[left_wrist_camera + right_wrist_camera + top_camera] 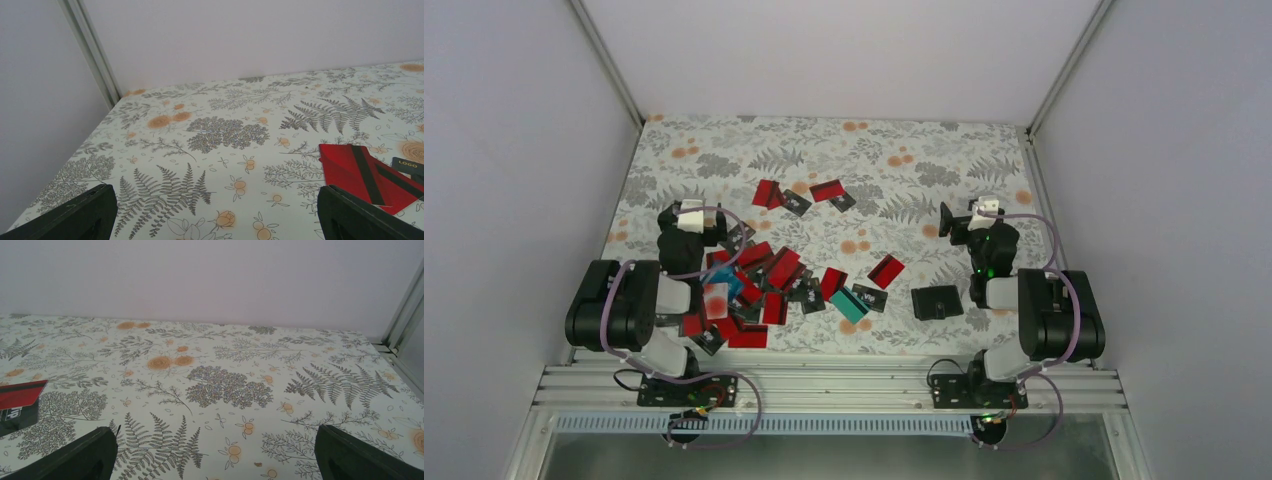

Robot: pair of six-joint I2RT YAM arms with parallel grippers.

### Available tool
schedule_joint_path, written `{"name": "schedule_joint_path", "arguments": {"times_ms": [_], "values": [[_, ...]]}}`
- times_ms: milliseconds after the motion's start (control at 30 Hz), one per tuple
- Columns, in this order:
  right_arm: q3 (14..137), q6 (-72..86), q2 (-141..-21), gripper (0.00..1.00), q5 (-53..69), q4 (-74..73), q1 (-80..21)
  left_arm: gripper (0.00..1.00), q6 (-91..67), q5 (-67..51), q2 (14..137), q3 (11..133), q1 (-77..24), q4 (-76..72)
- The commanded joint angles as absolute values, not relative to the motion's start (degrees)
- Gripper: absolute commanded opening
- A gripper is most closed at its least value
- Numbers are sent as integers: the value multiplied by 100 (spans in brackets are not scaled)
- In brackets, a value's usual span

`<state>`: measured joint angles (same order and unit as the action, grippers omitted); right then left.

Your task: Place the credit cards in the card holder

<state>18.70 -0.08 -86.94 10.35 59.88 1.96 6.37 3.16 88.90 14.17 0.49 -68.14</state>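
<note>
Left gripper (217, 207) and right gripper (215, 447) both spread wide, empty. Thin red/black/teal credit cards (779, 268) lie scattered by the left arm. Matte black rectangular card holder (937, 302) sits beside the right arm, so likely left picks, right steadies.

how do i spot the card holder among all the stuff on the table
On the floral table, look toward the near edge by the right arm. Just left of that arm lies the card holder, apart from the pile. Unlike the credit cards scattered further left, it is plain matte black and larger, with no red, teal or white print.
</note>
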Motion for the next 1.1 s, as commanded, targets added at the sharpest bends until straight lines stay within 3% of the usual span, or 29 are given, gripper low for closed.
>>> {"name": "schedule_joint_path", "arguments": {"times_ms": [0,400,467,733,900,967,1067], "values": [[1820,-42,-8710,100,1020,6302,232,100,576,224,8885,1414,60,-7075],[1818,-38,-8704,100,1015,6312,238,100,578,227,8877,1387,62,-7112],[2095,-45,-8618,100,1008,5772,230,100,566,298,8776,1482,53,-6899],[3916,266,-7894,100,627,3023,178,100,-333,1390,7172,2901,-161,-3044],[5549,452,-7484,100,738,1181,184,100,-1225,1605,6955,4455,-193,-509],[6055,1036,-7371,100,443,598,204,100,-1483,1479,7064,5108,-193,336],[7001,3304,-7393,100,-346,-1150,391,100,-1425,1056,7103,5797,-287,1341]]}}
